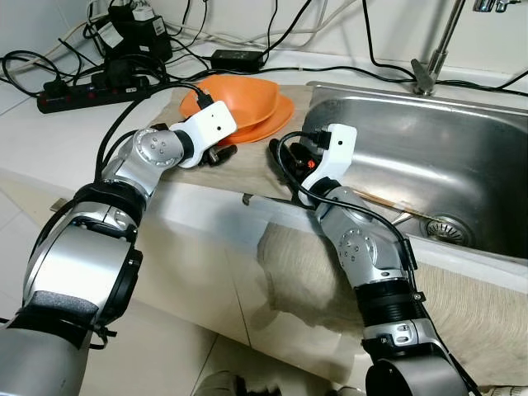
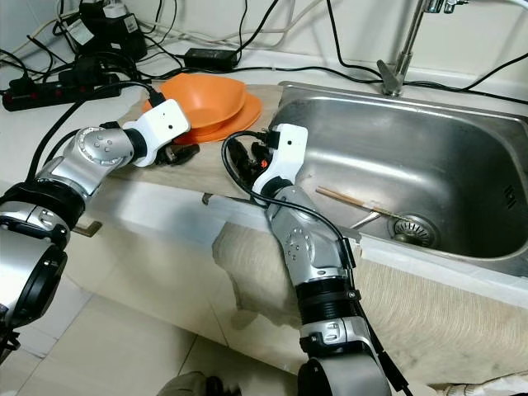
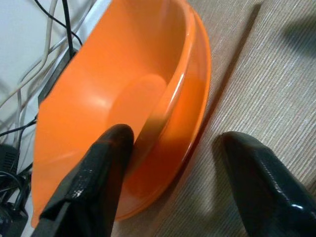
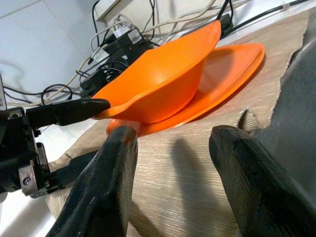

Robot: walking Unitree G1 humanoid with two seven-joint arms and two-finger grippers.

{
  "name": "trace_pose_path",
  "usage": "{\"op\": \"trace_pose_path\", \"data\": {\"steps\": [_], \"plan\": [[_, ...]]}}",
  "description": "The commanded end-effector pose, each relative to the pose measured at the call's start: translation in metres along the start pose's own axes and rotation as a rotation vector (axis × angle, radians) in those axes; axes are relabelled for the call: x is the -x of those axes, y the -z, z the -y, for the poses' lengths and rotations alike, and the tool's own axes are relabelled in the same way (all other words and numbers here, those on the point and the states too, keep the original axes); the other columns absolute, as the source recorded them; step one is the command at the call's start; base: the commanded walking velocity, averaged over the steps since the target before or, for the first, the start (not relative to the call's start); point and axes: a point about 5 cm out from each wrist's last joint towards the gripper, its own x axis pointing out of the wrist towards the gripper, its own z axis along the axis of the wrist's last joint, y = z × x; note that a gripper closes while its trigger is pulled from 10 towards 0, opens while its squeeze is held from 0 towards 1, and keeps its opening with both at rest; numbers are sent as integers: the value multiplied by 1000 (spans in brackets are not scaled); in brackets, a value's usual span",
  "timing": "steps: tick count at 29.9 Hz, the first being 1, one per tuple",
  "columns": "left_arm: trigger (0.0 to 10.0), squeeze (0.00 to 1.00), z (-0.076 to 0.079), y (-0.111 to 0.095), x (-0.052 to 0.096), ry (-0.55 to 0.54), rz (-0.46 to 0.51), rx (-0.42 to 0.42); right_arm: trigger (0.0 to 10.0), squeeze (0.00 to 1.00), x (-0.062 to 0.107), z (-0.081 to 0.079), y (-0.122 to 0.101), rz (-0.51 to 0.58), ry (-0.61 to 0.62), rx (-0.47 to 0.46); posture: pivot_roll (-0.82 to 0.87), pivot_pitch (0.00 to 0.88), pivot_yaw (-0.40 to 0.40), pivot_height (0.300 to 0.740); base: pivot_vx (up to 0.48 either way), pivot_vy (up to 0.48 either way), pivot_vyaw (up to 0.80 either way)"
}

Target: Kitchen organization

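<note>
An orange bowl [image 1: 235, 97] sits tilted inside an orange plate [image 1: 276, 114]. Both rest on a beige ribbed mat [image 1: 247, 165] that covers the counter [image 1: 58, 140] just left of the steel sink [image 1: 429, 157]. The mat also hangs over the counter's front edge.

**Left gripper** [image 3: 175, 163] — fingers spread apart. In the left wrist view one black finger [image 3: 96, 182] lies over the bowl's near rim; whether it presses on the rim cannot be told from the pictures. The other finger [image 3: 259, 185] stands over the mat, outside the plate's edge. In the right wrist view a thin black fingertip [image 4: 69, 111] meets the bowl's rim from the side. The left arm reaches across the counter from the robot's left.

**Right gripper** [image 4: 173, 148] — fingers spread apart, holding nothing. It points along the mat toward the bowl and plate and stops short of them. Its white wrist housing [image 1: 334, 153] sits at the sink's near left corner.

Sink contents: a pair of chopsticks [image 2: 355, 204] lies in the basin beside the drain [image 2: 410, 226]. A faucet [image 1: 433, 49] rises behind the basin.

Behind the bowl, on the counter: a black power strip [image 1: 91, 91], a black adapter [image 1: 238, 58] and a tangle of black and white cables [image 1: 49, 66].
</note>
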Motion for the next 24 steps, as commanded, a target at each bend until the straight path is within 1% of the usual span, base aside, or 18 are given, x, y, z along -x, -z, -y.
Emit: {"op": "trace_pose_path", "data": {"steps": [1, 9, 20, 24], "plan": [[0, 0, 4, 5, -1, 13, -35, 4, 10000, 0, 1, -4, 2, -10, -11, 7, -13, 0, 94, 740, 0, 0, 0], [0, 0, 6, 5, -2, 34, -37, 6, 10000, 0, 2, -5, 4, -13, -11, 3, -17, 0, 99, 740, 0, 0, 0], [0, 0, 4, 5, 0, 45, -27, -3, 10000, 0, 3, -6, 5, -17, -10, 0, -13, 0, 102, 740, 0, 0, 0], [0, 0, -8, 1, 4, -26, -1, -15, 10000, 0, 3, -6, 5, -20, -10, 1, -9, 0, 102, 740, 0, 0, 0]]}}
